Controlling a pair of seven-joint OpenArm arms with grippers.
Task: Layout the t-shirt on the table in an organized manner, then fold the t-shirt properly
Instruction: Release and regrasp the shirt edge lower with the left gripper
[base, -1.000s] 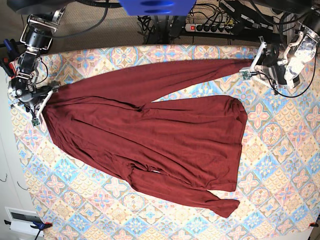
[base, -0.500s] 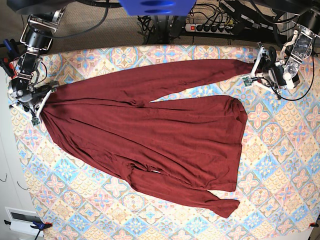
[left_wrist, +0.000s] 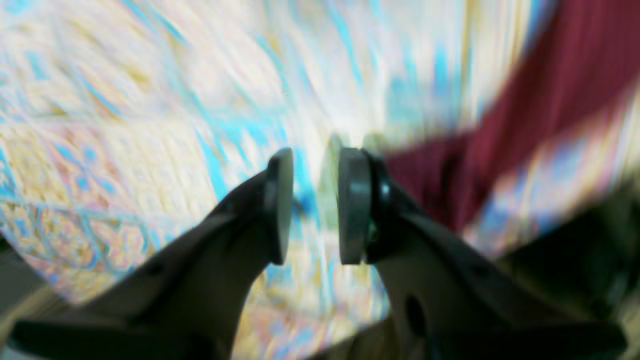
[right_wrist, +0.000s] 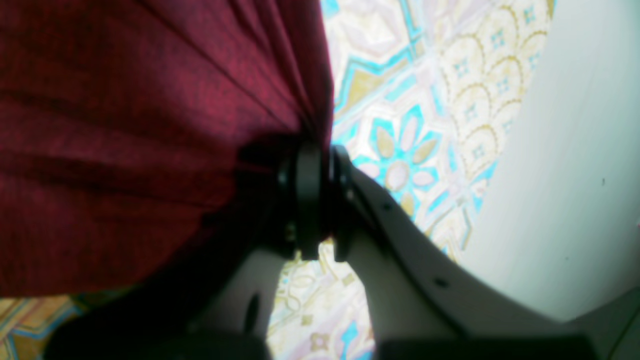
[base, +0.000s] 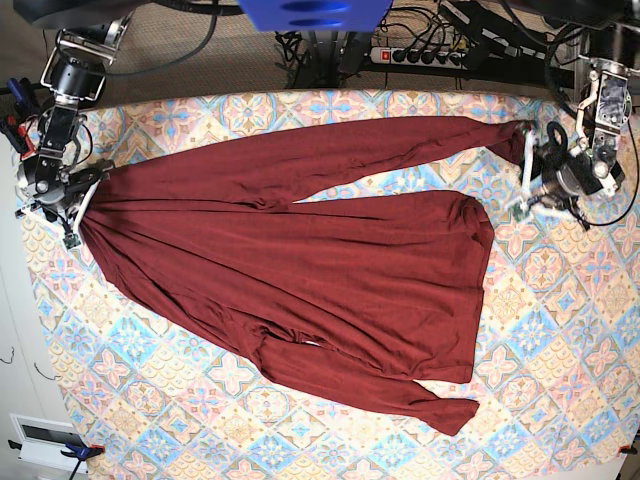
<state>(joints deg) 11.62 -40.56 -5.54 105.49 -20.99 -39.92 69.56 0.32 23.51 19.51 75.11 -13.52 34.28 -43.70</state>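
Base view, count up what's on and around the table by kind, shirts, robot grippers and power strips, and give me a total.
Shirts: 1, the dark red t-shirt spread on the table.
Grippers: 2, the left gripper and the right gripper.
Power strips: 1, the power strip behind the table.
Total: 4

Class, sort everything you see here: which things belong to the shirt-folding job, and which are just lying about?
Belongs to the job:
t-shirt
table
left gripper
right gripper

Just lying about:
power strip
cables
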